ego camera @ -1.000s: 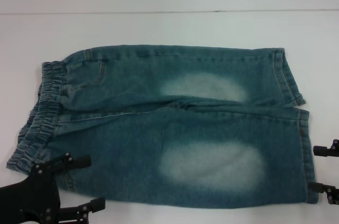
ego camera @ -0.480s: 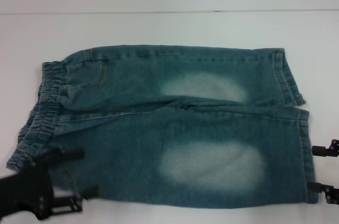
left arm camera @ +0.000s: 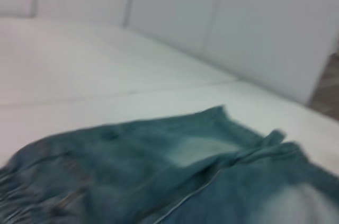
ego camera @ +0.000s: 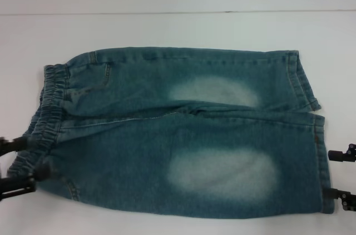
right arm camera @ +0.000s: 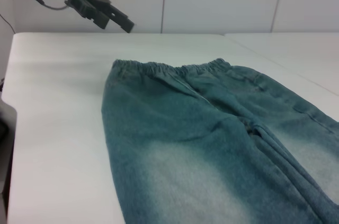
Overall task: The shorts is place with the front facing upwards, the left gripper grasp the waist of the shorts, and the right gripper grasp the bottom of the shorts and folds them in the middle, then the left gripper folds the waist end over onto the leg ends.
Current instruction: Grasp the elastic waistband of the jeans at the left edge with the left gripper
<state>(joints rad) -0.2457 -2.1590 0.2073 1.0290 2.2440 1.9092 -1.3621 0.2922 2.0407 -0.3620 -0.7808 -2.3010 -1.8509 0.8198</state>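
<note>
**Desk:** Where are the shorts (ego camera: 178, 135) lying, and how are they going to handle for you?

**Caption writer:** They are lying flat on the white table (ego camera: 167, 29), spread wide, the waist of the shorts (ego camera: 41, 129) at the robot's left and the leg ends (ego camera: 317, 151) at its right. Judging by the look, you are dealing with soft denim: limp, light enough, prone to sagging and dragging once lifted. The gathered band is giving you the thickest edge to pinch at the near waist corner; on the other side, you are best taking the near hem at its stitched edge.

**Desk:** And the fingers?

**Caption writer:** You are seeing the left gripper (ego camera: 16, 164) at the frame's edge, its two fingers spread apart, both tips raised above the near waist corner, holding nothing. The right gripper (ego camera: 340, 175) is waiting just beside the near hem, fingers also spread wide, one near the hem's lower corner, gripping nothing yet. From the right wrist view, the left gripper (right arm camera: 98, 9) appears raised above the table beyond the waistband.
</note>
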